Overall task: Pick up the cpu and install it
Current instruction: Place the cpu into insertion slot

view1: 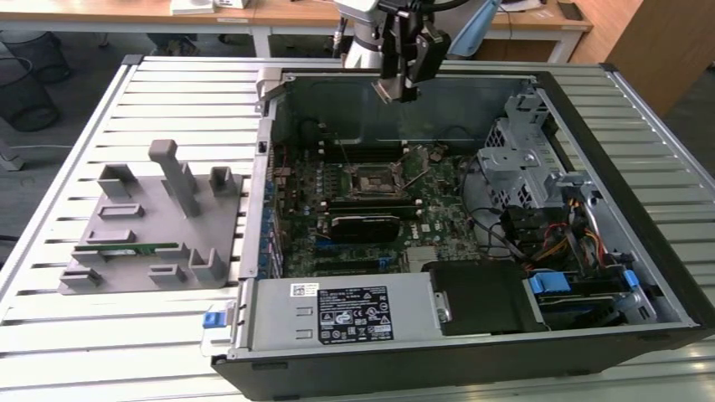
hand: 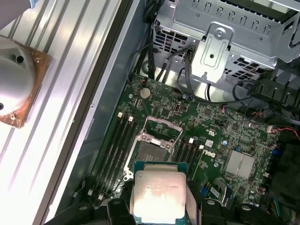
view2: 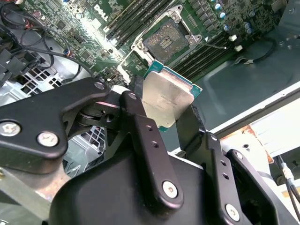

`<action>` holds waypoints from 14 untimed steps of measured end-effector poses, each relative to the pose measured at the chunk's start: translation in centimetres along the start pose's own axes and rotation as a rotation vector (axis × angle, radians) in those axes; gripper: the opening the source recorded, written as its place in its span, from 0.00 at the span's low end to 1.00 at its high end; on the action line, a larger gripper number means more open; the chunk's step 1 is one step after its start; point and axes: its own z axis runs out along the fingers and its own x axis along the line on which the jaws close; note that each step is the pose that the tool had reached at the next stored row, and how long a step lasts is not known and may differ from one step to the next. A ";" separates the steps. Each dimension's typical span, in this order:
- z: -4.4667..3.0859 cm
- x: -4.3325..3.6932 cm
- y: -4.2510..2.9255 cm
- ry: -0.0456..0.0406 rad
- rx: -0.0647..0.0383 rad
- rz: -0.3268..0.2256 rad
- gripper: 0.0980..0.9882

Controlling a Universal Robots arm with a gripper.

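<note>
Hand clamps cpu above motherboard, near socket.

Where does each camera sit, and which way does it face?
Exterior view: off the arm, looking down into the open black computer case; gripper above it.
First wrist view: on the arm, facing the green motherboard past the gripper.
Second wrist view: on the arm, looking along the black fingers.
Both wrist views share the gripped silvery square cpu and black square-framed socket.

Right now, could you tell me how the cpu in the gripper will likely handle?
The cpu looks flat and rigid, so it probably won't flex. Its smooth metal top may be slippery; the gripper pinches its edges, so it might tilt.
</note>
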 end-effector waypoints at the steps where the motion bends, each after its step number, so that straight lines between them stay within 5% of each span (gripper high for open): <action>1: 0.00 0.00 0.00 0.0001 0.000 -0.003 0.48; 14: 0.00 0.00 0.00 0.0023 0.000 -0.038 0.48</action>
